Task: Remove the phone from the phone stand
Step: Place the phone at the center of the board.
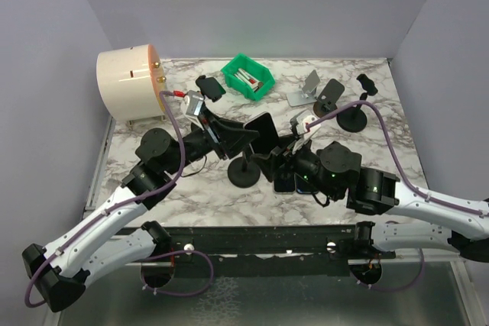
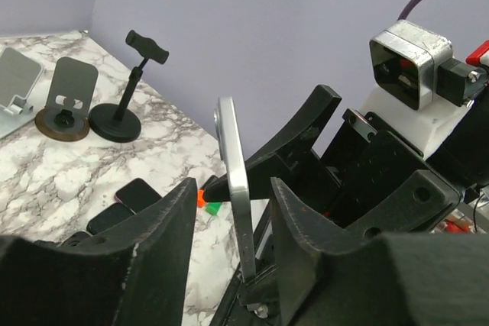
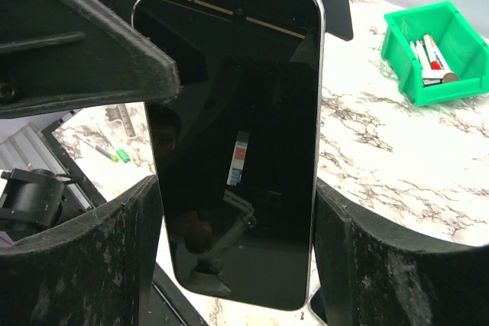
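At mid worktop (image 1: 191, 192) my right fingers (image 3: 92, 265) clasp the phone (image 3: 229, 150) by its edges to hold it in the air; my left fingers (image 2: 153, 257) straddle it, open

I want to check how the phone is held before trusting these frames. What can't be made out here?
- Cradle of the phone stand: the phone hides it in the right wrist view, and the arms cover it in the top view.
- The phone's screen in the left wrist view: seen only edge-on.
- The spare phones lying flat: mostly under the right arm in the top view.
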`<state>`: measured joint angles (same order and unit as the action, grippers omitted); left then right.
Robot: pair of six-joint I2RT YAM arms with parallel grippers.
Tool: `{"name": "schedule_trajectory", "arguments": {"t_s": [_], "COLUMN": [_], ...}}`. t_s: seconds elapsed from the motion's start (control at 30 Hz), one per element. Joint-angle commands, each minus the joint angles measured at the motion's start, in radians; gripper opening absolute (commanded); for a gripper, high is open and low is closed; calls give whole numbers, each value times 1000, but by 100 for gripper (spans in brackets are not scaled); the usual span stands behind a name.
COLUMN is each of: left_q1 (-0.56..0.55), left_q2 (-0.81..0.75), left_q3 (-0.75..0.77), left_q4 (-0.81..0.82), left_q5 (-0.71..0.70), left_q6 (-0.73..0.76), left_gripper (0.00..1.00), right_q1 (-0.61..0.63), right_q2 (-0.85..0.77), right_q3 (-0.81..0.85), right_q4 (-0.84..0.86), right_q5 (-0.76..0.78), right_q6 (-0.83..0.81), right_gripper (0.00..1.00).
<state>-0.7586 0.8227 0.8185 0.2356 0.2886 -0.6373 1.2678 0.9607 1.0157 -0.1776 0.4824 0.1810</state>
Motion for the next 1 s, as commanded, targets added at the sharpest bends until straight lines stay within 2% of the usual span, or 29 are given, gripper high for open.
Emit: {"name": "schedule_trajectory", "arguments": {"t_s": [0.0, 0.13, 0.3, 0.53, 0.57, 0.6, 0.67, 0.7, 0.77, 0.8, 0.83, 0.97], "left_q1": [1, -1, -4, -8, -8, -8, -8, -8, -8, -8, -8, -8], "left_q2": [21, 39, 56, 62, 62, 60, 53, 49, 37, 32, 27, 22], "left_q3": [56, 65, 70, 68, 68, 67, 65, 64, 62, 62, 64, 80], "left_q4": [-2, -2, -2, -1, -1, 0, 6, 9, 17, 21, 22, 22], "left_q5": [40, 40, 45, 56, 57, 58, 55, 49, 34, 26, 19, 13], "left_q6": [-2, -1, -1, 6, 9, 11, 14, 15, 17, 16, 15, -5], "left_gripper": [42, 41, 9, 0, 0, 0, 0, 0, 0, 0, 0, 0], "right_q1": [-1, -1, -1, -1, -1, -1, -1, -1, -1, -1, -1, -2], "right_q2": [15, 26, 42, 28, 26, 23, 18, 13, -4, -14, -26, -71], "right_q3": [52, 62, 79, 75, 74, 73, 75, 76, 73, 71, 70, 69], "right_q4": [1, -5, -26, -34, -35, -36, -40, -45, -47, -47, -48, -61], "right_q5": [22, 22, 13, 7, 2, -9, -42, -49, -68, -74, -84, -156], "right_q6": [-21, -24, -26, -30, -30, -32, -33, -27, -16, -10, -7, 14], "right_gripper": [0, 0, 0, 1, 7, 21, 54, 65, 79, 94, 99, 99]}}
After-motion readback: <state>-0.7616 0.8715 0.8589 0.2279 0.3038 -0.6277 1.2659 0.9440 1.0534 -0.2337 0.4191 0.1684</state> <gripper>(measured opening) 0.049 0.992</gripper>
